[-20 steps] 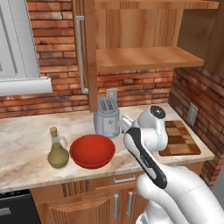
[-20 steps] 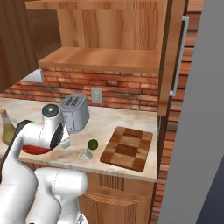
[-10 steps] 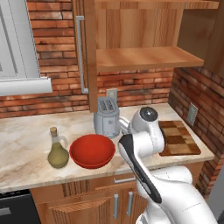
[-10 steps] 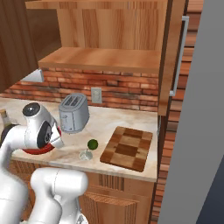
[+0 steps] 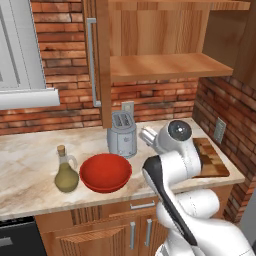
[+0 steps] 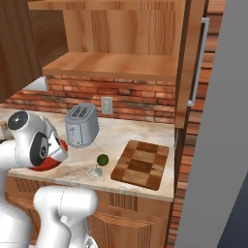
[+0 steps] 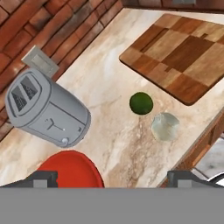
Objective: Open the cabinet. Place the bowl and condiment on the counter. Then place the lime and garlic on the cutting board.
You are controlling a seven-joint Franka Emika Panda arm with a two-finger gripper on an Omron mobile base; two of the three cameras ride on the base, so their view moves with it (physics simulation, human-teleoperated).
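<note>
The cabinet stands open, its door [image 5: 102, 60] swung out and its shelf [image 5: 165, 65] bare. On the counter [image 5: 30, 165] sit the red bowl [image 5: 106, 171] and, to its left, the olive-green condiment bottle [image 5: 66, 172]. The dark green lime [image 7: 141, 103] and the pale garlic [image 7: 165, 126] lie side by side on the counter [image 7: 109, 87], just short of the cutting board [image 7: 183, 52]. My gripper [image 7: 114, 179] hovers open above the counter, over the bowl's rim [image 7: 72, 173], with nothing between its fingers. The lime [image 6: 102, 159], garlic [image 6: 95, 170] and board [image 6: 141, 163] also show from the right.
A silver toaster [image 7: 46, 109] stands against the brick wall, between the bowl and the lime. The counter's front edge runs close beside the garlic. Lower cabinet doors [image 5: 135, 232] sit under the counter. A brick side wall closes off the right end behind the board [image 5: 212, 160].
The arm has turned, its upper joint shifting left in the right base view. Bowl, bottle, lime and garlic have stayed put. The gripper stays open.
</note>
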